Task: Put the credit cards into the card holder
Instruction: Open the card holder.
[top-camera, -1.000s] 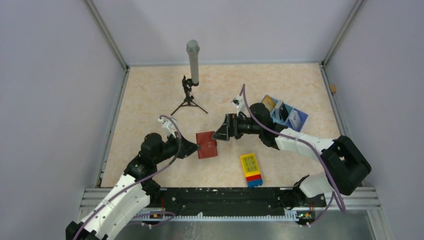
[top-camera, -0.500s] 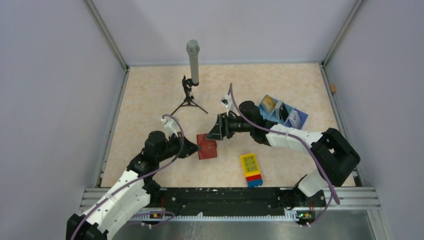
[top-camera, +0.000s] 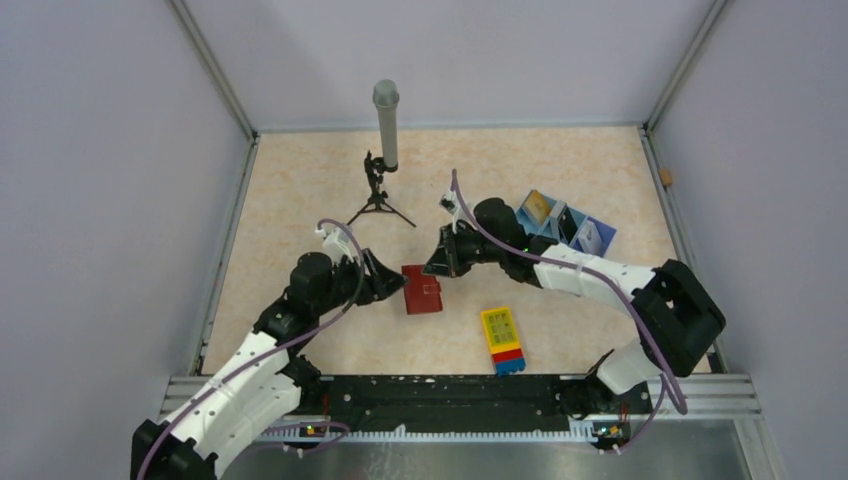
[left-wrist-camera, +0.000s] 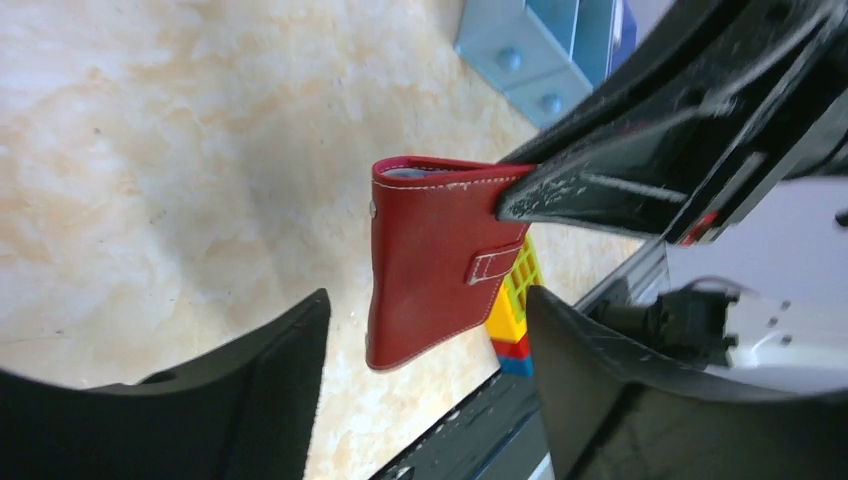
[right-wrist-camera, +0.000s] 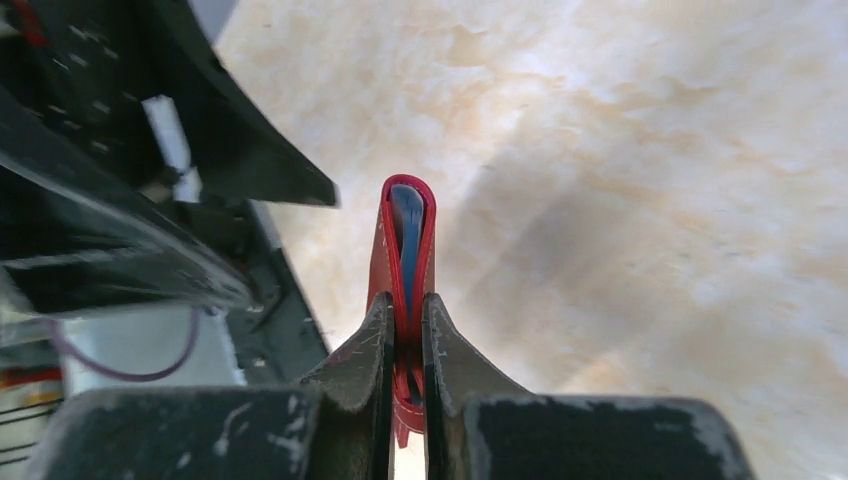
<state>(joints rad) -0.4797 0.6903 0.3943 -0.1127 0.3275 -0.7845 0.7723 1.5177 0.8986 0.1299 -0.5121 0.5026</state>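
At the middle of the tabletop (top-camera: 300, 200), the closed red wallet (top-camera: 421, 290) is pinched at its far right corner by the right pincer (top-camera: 434, 268), clamped narrow on both covers, with blue lining showing between them. Just left of the wallet the left pincer (top-camera: 390, 284) stands wide, gripping nothing and apart from the leather. Whether the wallet rests on the tabletop I cannot tell. Behind and right of the wallet, a light-blue tray (top-camera: 603, 246) holds the cards (top-camera: 538, 207); a gold one and a pale one show. Nearer and right of the wallet lies a yellow, red and blue block (top-camera: 503, 340). Behind the wallet, to its left, a microphone (top-camera: 385, 125) stands on a tripod.
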